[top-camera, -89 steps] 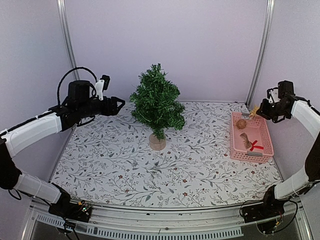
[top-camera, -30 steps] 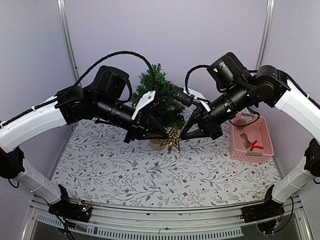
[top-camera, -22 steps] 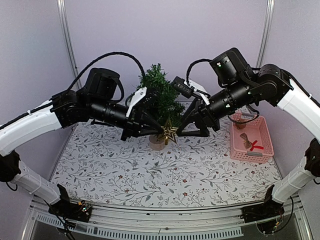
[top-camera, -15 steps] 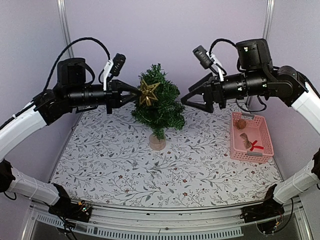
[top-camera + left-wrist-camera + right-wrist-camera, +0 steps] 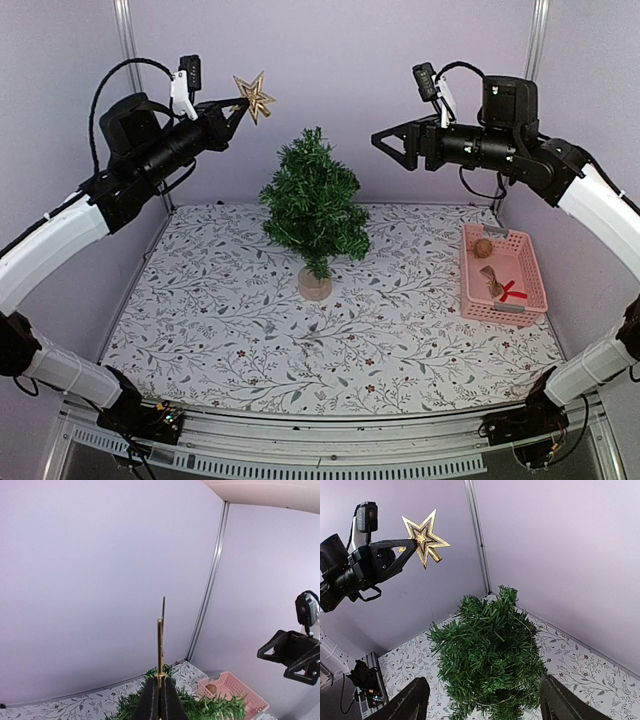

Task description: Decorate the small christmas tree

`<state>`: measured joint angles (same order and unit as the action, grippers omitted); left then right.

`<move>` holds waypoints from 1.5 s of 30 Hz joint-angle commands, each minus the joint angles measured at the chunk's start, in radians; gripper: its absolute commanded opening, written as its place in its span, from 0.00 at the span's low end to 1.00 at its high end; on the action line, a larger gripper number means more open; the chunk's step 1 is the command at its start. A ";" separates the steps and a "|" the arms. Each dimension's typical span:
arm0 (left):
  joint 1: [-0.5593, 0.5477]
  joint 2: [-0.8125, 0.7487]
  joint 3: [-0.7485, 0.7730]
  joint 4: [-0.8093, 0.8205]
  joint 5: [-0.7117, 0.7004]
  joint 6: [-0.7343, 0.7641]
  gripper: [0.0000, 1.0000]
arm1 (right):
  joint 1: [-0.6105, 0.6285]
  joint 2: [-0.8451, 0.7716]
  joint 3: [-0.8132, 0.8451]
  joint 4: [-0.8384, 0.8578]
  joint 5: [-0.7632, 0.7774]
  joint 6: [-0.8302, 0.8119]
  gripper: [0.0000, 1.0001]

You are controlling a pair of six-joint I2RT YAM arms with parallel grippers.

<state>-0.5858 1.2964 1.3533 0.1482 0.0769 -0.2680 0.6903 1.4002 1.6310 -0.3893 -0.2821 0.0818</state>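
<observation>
The small christmas tree (image 5: 314,205) stands upright on its round wooden base (image 5: 314,285) at mid-table. My left gripper (image 5: 238,108) is raised above and left of the treetop, shut on a gold star topper (image 5: 254,96). The left wrist view shows the star (image 5: 160,640) edge-on between the closed fingers (image 5: 149,702). My right gripper (image 5: 392,150) hovers open and holds nothing, high to the right of the tree and pointing at it. The right wrist view has the tree (image 5: 490,650) between its spread fingers (image 5: 412,700) and the star (image 5: 424,535) at upper left.
A pink basket (image 5: 465,275) sits at the table's right side with a brown ball (image 5: 483,247), a small brown ornament (image 5: 491,281) and a red bow (image 5: 512,292) inside. Purple walls and metal corner posts (image 5: 520,110) enclose the table.
The two grippers met low in front of the tree with the star. The right one opened and drew back up to the right. The left arm lifted the star above the treetop.
</observation>
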 commanded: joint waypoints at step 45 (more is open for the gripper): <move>-0.014 0.184 -0.024 0.100 0.113 -0.103 0.00 | -0.026 0.228 0.122 0.055 -0.153 -0.028 0.74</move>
<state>-0.5907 1.4757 1.3258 0.2634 0.1761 -0.4046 0.6670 1.6127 1.7256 -0.3393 -0.4248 0.0628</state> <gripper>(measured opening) 0.009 0.737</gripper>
